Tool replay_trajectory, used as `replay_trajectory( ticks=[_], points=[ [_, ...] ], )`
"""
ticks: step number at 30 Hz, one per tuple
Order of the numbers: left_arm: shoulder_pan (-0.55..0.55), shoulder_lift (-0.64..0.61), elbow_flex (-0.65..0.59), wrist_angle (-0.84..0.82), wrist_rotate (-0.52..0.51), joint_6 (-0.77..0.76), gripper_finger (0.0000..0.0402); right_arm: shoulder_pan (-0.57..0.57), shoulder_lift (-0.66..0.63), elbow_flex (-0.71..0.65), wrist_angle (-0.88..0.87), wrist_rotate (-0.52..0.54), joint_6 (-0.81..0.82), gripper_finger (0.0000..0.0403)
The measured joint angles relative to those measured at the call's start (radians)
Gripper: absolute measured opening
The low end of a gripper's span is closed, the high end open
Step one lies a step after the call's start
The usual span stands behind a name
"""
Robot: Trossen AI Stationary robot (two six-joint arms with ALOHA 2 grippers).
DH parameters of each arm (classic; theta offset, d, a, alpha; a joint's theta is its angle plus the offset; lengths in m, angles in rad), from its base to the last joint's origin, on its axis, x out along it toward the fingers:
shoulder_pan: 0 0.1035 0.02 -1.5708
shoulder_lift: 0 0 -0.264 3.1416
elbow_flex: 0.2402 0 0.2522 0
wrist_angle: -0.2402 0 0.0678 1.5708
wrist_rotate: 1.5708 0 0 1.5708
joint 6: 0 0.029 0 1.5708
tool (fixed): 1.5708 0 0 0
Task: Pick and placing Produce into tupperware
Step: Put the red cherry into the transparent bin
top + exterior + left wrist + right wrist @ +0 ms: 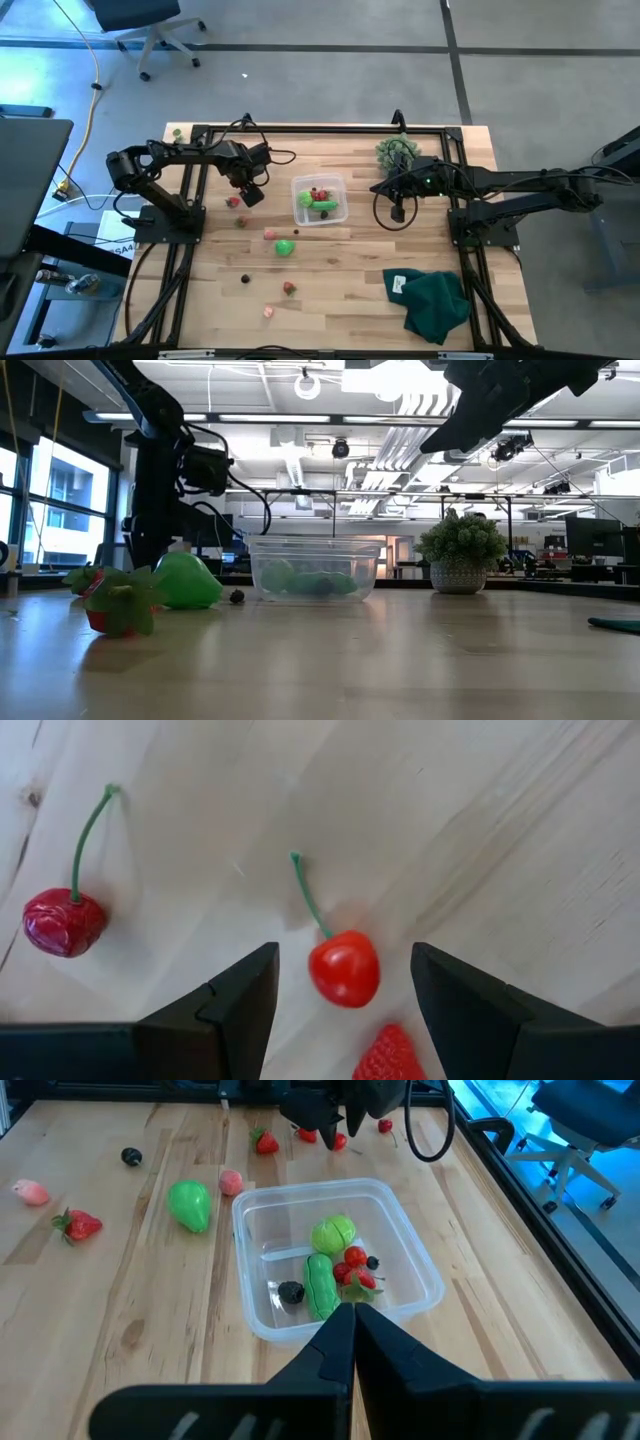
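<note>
Tupperware point(320, 201) sits near the middle of the wooden table point(340, 300), and we take it as our landmark. Inside it we see a round green ball point(333, 1235), a green elongated piece point(320, 1285), small red bits point(352, 1270) and a dark berry point(291, 1292).

Left gripper point(250, 194) is low over the table, just to the left of the tupperware. Its fingers are apart, and between them in the left wrist view lies a bright red cherry point(344, 968) with a green stem. Neither finger touches it. A darker cherry point(64, 921) lies off to one side of it, and a strawberry point(390, 1055) lies just beside the red one.

Right gripper point(398, 211) hangs to the right of the tupperware, above the table, fingers pressed together with nothing between them.

More produce lies loose in front of the tupperware: a large green piece point(286, 247), a pink piece point(269, 234), a dark berry point(245, 279), a strawberry point(289, 289) and a pale pink bit point(268, 312).

Behind and to the right of the tupperware stands a bushy grey-green plant point(392, 152). Well to the front right lies a dark green cloth point(432, 300).
</note>
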Motion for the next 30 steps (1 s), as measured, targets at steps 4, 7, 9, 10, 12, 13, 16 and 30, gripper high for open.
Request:
replay_trajectory(
  ticks=[4, 7, 9, 10, 12, 13, 16, 30],
  points=[
    [0.000, 0.000, -0.024, 0.026, 0.002, -0.003, 0.0216, 0.000, 0.000, 0.000, 0.000, 0.000, 0.000, 0.0002],
    [0.000, 0.000, -0.026, 0.027, 0.003, -0.005, 0.0216, 0.000, 0.000, 0.000, 0.000, 0.000, 0.000, 0.0002],
    [0.000, 0.000, -0.026, 0.024, 0.003, -0.005, 0.0216, 0.000, 0.000, 0.000, 0.000, 0.000, 0.000, 0.0002],
    [0.000, 0.000, -0.026, 0.025, 0.003, -0.005, 0.0216, 0.000, 0.000, 0.000, 0.000, 0.000, 0.000, 0.0002],
    [0.000, 0.000, -0.026, 0.025, 0.003, -0.005, 0.0216, 0.000, 0.000, 0.000, 0.000, 0.000, 0.000, 0.0002],
    [0.000, 0.000, -0.026, 0.025, 0.003, -0.006, 0.0216, 0.000, 0.000, 0.000, 0.000, 0.000, 0.000, 0.0002],
    [0.000, 0.000, -0.026, 0.025, 0.003, -0.009, 0.0216, 0.000, 0.000, 0.000, 0.000, 0.000, 0.000, 0.0002],
    [-0.013, 0.000, -0.026, 0.053, 0.010, -0.008, 0.0128, 0.000, 0.000, 0.000, 0.000, 0.000, 0.000, 0.0002]
  ],
)
